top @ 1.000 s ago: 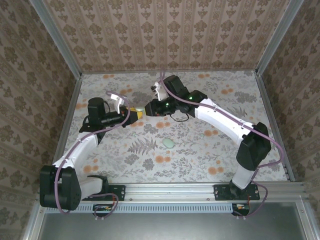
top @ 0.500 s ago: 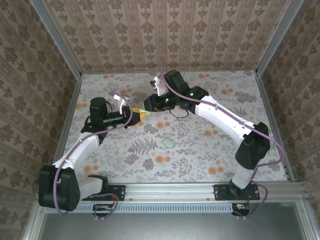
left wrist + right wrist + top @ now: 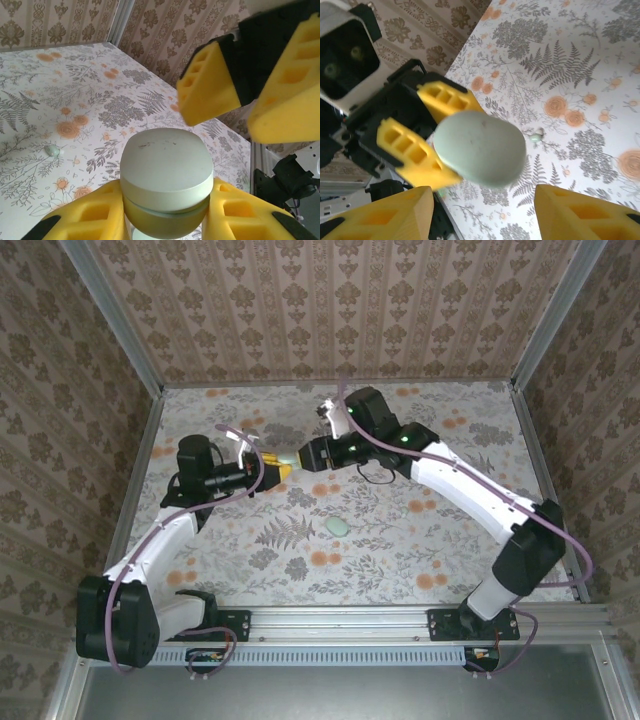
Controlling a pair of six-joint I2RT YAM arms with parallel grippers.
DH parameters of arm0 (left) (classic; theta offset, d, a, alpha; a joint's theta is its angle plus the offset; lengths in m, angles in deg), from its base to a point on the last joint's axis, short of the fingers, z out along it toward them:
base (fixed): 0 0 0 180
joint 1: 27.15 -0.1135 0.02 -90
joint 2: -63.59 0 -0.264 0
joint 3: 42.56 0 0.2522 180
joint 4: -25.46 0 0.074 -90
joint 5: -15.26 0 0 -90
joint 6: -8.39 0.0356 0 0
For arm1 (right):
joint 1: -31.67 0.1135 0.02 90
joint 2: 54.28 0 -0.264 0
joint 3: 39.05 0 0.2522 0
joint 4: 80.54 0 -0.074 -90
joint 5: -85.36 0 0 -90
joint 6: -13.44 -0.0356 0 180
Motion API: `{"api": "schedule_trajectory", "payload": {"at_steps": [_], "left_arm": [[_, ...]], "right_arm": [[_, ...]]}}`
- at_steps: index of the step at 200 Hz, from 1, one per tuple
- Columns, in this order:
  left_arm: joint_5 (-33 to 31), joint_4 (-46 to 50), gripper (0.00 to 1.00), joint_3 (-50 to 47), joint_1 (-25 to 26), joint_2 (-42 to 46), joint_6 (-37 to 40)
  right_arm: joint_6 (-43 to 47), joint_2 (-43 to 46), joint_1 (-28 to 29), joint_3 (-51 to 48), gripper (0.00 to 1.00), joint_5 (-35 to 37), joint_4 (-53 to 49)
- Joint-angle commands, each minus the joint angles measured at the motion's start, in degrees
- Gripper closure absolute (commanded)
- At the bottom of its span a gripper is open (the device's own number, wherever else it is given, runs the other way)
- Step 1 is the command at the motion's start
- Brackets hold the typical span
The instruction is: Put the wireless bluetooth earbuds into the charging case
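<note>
A flower-printed table (image 3: 420, 560) boxed in by patterned wallpaper (image 3: 330, 310). Above the middle of it, my two arms meet nose to nose. The left hand (image 3: 275, 467) is pinching the charging case (image 3: 291, 459) by its lower half, yellow fingers (image 3: 85, 217) pressed to either side. From the left wrist the case (image 3: 165, 170) is a rounded, pale green shell with a seam between lid and body, and I judge the lid is shut.

The right hand (image 3: 312, 453) faces it with its fingers spread, close to the case but touching nothing. From the right wrist the case (image 3: 480, 147) hangs just beyond the open fingertips (image 3: 385, 215).

A pale green oval (image 3: 338, 527) lies on the table, nearer the arm bases and well apart from both hands, and a much smaller pale green piece lies there too. I take the smaller one for an earbud, though it is too small to be sure.

As I read it, the step in hand is getting the case open, and no earbud has gone in. The next move calls for the right hand to catch the lid at the seam and lift it while the left holds steady, and only then to fetch the smaller piece from the table.
</note>
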Motion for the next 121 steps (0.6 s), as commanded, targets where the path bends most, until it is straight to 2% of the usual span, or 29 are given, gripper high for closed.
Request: {"api": "schedule_trajectory", "payload": {"at_steps": [1, 76, 121], "left_arm": [[2.4, -3.0, 0.91, 0.1, 0.5, 2.0, -1.1], [2.6, -3.2, 0.91, 0.4, 1.9, 2.5, -1.4], [2.3, -2.9, 0.91, 0.2, 2.0, 2.6, -1.1]], "right_arm": [[3.3, 3.3, -0.4, -2.7, 0.42, 2.2, 2.1], [5.0, -0.4, 0.3, 1.4, 0.37, 1.5, 0.3], [5.9, -0.4, 0.6, 0.7, 0.35, -0.2, 0.7]]}}
